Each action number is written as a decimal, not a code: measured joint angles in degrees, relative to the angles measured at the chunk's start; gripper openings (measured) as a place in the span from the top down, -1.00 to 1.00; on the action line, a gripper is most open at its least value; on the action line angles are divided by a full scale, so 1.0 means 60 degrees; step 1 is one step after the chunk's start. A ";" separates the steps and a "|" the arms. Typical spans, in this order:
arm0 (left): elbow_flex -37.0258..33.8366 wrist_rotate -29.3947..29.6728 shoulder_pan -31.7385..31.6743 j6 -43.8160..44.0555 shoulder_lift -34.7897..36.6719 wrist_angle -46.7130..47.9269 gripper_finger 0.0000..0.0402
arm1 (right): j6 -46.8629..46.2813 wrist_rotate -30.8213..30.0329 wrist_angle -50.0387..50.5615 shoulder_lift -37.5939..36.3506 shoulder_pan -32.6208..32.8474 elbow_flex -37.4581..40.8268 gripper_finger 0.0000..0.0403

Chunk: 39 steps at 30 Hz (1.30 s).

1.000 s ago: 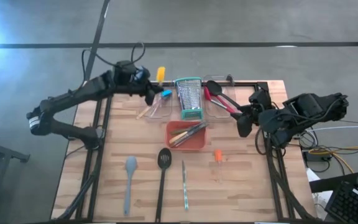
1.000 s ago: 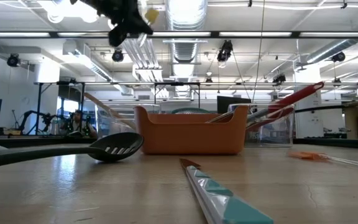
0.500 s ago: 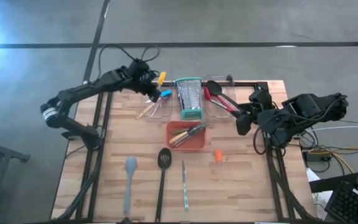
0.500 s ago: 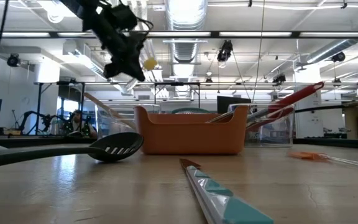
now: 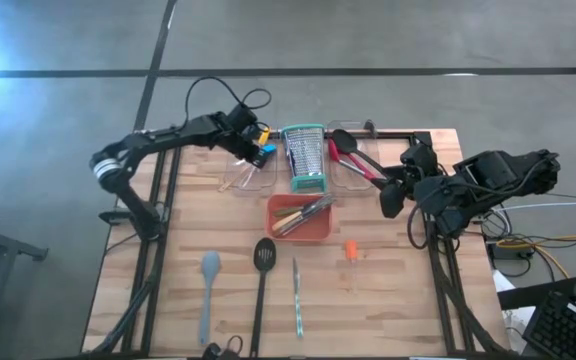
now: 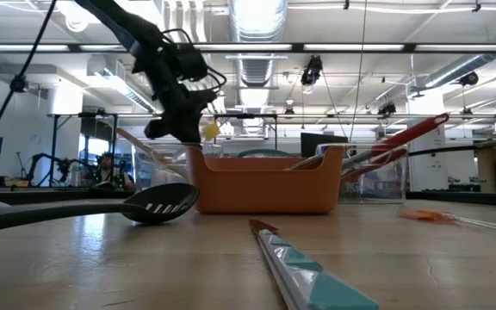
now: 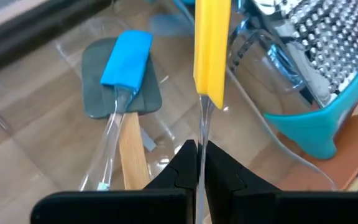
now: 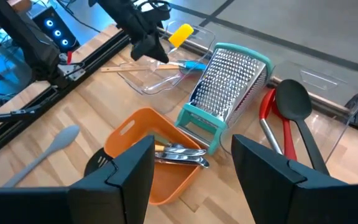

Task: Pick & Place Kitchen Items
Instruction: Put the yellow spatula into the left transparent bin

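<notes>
My left gripper (image 5: 249,141) hangs over the left clear bin (image 5: 240,178) at the table's far side, shut on a yellow-headed spatula (image 7: 211,43) with a clear handle. In that bin lie a blue-headed spatula (image 7: 127,57) and a wooden-handled tool (image 7: 131,152). A grey spatula (image 5: 208,285), a black slotted turner (image 5: 262,275), a slim knife (image 5: 296,298) and an orange-handled tool (image 5: 351,254) lie flat on the near half of the table. My right gripper (image 5: 392,196) waits open at the right, above the table, holding nothing. My left gripper pinches the yellow spatula's clear handle (image 7: 201,127) between its two fingers. The fingers slant down from the table's left and cross the handle, so the tool sticks out sideways from the fingertips. Its yellow head (image 6: 209,131) is lifted clear above the bin.
The steel grater with teal rims (image 5: 304,156) lies on its side just right of the left bin. A second clear bin (image 5: 360,180) holds a red spoon and a black spoon. An orange tray (image 5: 313,230) with several utensils sits mid-table. Black rails run along both table sides.
My left gripper has come down from high above the table toward the left clear bin and has tipped further downward. The yellow spatula has stayed in its hold and now hangs just above the bin.
</notes>
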<state>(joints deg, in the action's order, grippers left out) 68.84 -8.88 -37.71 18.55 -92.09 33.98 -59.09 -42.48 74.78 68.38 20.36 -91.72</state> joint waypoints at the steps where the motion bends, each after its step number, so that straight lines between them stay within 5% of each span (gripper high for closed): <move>1: 0.0000 0.0000 0.0000 0.0100 -0.0052 -0.0005 0.94 | 0.0005 0.0000 0.0000 0.0000 -0.0003 0.0000 -0.02; 35: 0.0047 0.0794 -0.0051 0.0233 -0.0685 0.0649 0.94 | 0.0386 0.0080 -0.0004 -0.0011 -0.0007 0.0001 -0.02; 39: 0.0047 0.0786 -0.0051 0.0098 -0.0685 0.0626 0.76 | 0.0386 0.0080 -0.0004 -0.0013 -0.0007 0.0002 -0.02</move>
<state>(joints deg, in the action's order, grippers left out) 69.12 -4.17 -38.02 19.14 -96.20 37.74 -56.77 -42.00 74.76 68.30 20.32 -91.71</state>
